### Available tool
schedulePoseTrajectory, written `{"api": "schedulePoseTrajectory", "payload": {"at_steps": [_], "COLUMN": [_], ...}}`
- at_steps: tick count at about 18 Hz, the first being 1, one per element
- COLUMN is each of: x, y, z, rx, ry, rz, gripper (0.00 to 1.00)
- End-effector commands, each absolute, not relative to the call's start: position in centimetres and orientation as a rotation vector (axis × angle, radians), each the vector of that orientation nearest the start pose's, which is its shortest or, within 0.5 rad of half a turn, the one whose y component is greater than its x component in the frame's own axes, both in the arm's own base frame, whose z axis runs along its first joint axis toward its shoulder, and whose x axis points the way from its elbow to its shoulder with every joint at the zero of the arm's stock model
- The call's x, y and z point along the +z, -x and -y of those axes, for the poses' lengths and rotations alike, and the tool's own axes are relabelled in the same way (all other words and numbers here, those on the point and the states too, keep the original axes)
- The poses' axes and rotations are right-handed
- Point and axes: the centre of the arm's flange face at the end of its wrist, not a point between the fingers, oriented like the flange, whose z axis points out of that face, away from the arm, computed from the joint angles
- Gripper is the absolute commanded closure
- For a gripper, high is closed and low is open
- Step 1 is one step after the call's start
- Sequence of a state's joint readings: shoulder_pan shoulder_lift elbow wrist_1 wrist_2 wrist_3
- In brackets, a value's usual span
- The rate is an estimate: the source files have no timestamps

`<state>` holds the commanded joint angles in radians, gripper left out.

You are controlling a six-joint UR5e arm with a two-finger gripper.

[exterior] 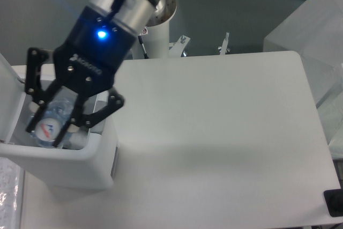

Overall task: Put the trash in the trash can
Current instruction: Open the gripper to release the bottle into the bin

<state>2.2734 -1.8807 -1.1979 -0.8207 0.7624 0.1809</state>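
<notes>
You've got the gripper [51, 127] hanging over the open mouth of the trash can [80, 159] at the left edge of the surface [214, 132]. The fingers [33, 124] are pinching the crushed clear bottle [53, 119]; you can see its round end with a red and blue mark facing the camera, sitting between the black linkages and just inside the can's rim. Whether the bottle touches the can wall, you can't tell from this angle. The can's near wall is white with rounded corners, and a white panel, likely its lid [8, 89], stands up at far left. The blue LED on the wrist [101, 35] is lit. The rest of the white surface carries nothing you'd need to read off. The wrapper isn't visible to you here. A dark object [333, 203] pokes in at the bottom right corner, too cropped to identify.
</notes>
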Motion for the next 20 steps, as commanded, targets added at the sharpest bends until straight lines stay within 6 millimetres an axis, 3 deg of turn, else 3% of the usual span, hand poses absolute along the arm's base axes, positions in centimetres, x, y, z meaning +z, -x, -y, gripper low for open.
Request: {"api": "schedulePoseTrajectory", "payload": {"at_steps": [4,7,9,10,13,20], "x": [59.0,58.2,57.7,57.5,57.5,54.8], "y": [25.0,24.5,24.4,24.5,25.6,34.8], "z": [-62.4,-61.7,-61.6,-61.7,-61.4,-58.5], "rx": [-0.411,-0.396,-0.381,-0.376,-0.365,-0.254], "ry": [2.119,2.130,2.136,2.137,2.135,2.156], "rz": [0.096,0.055,0.023,0.012,0.026,0.102], "gripper": [0.75,0.41,0.07,0.00,0.00,0.00]}}
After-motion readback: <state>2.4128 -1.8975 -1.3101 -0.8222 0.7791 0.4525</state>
